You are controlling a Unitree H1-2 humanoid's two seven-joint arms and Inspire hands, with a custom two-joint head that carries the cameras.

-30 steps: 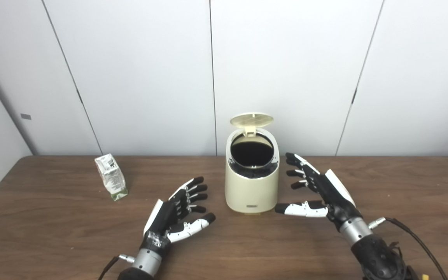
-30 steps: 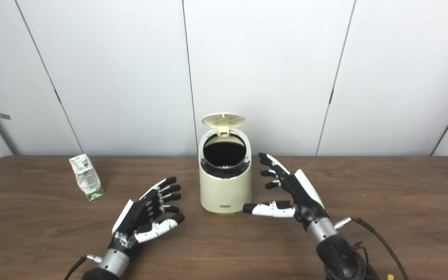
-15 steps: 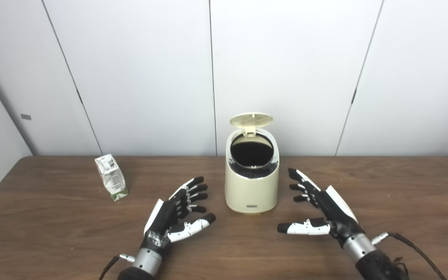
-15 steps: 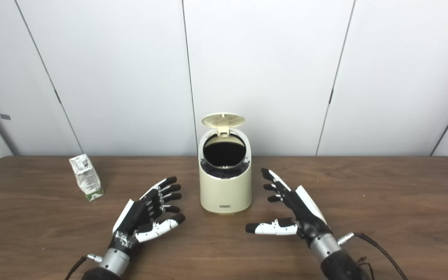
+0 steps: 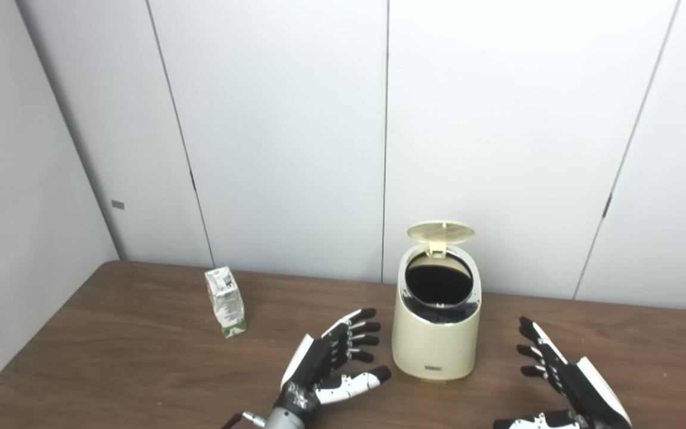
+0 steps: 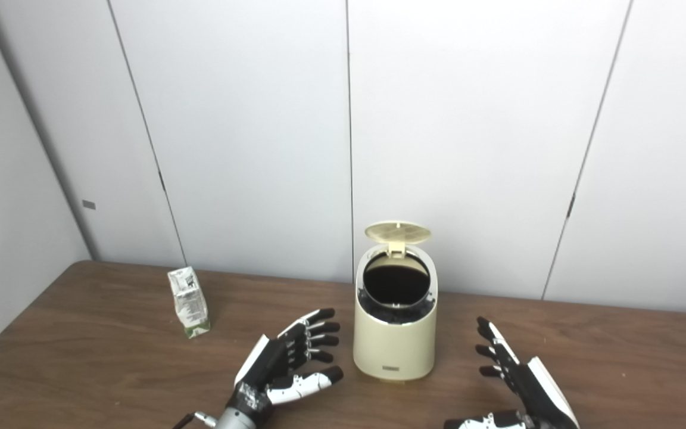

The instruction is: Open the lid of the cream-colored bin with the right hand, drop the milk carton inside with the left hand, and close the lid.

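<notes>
The lid of the cream-colored bin is already raised, so fetching the milk carton is judged to be the step in hand. The carton stands on the counter, far-left of the empty, spread left hand, and must be reached and grasped. The right hand, spread and empty, is partly cut off below; the bin's interior is too dark to read.

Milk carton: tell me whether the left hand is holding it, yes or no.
No: the milk carton stands alone on the table, clear of the open left hand.
</notes>
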